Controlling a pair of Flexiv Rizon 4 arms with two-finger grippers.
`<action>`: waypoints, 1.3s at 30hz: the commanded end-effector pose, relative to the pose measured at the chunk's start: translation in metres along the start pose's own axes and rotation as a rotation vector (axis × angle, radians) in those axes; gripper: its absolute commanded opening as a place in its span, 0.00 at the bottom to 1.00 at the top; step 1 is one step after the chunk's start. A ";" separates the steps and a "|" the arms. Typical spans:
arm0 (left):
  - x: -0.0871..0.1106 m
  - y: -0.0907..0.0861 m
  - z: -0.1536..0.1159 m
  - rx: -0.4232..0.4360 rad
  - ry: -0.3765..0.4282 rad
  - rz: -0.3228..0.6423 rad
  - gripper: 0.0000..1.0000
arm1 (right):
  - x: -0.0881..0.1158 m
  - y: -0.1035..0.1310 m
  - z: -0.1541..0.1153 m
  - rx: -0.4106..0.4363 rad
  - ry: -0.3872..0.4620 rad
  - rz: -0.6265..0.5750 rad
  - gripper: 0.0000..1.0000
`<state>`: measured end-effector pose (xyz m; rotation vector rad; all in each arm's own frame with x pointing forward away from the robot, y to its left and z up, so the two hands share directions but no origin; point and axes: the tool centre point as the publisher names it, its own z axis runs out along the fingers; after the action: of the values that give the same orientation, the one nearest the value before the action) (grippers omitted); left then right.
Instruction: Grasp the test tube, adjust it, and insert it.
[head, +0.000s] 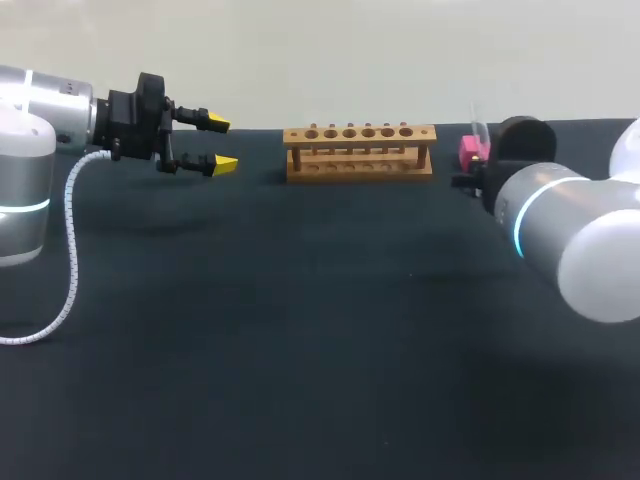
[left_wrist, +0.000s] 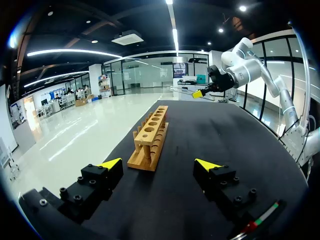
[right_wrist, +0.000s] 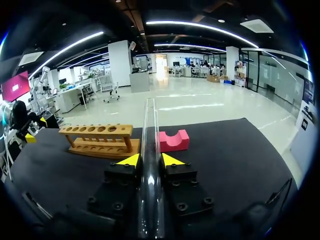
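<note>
Right wrist view, right claw (right_wrist: 150, 161) gripping test tube (right_wrist: 150, 125)

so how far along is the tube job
Grasp looks done: the right jaws are shut on the test tube. It's held away from the wooden rack, whose holes all look empty, so adjusting and inserting remain. Left jaws are open, holding nothing.

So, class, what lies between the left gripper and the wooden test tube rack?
Nothing: only bare black table separates the left gripper from the wooden test tube rack, as the head view and left wrist view show.
</note>
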<state>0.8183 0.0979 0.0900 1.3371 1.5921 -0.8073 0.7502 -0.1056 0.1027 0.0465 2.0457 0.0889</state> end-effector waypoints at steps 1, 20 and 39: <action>0.001 -0.001 0.000 -0.004 -0.002 0.002 1.00 | 0.000 0.018 -0.004 0.044 -0.002 0.005 0.00; 0.001 -0.001 0.000 -0.004 -0.002 0.002 1.00 | 0.000 0.088 0.008 -0.009 -0.016 0.006 0.00; 0.001 -0.001 0.000 -0.004 -0.002 0.002 1.00 | 0.004 0.126 0.039 -0.066 0.004 0.009 0.00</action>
<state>0.8183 0.0979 0.0900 1.3371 1.5921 -0.8073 0.7707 0.0197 0.0976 0.0244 2.0409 0.1500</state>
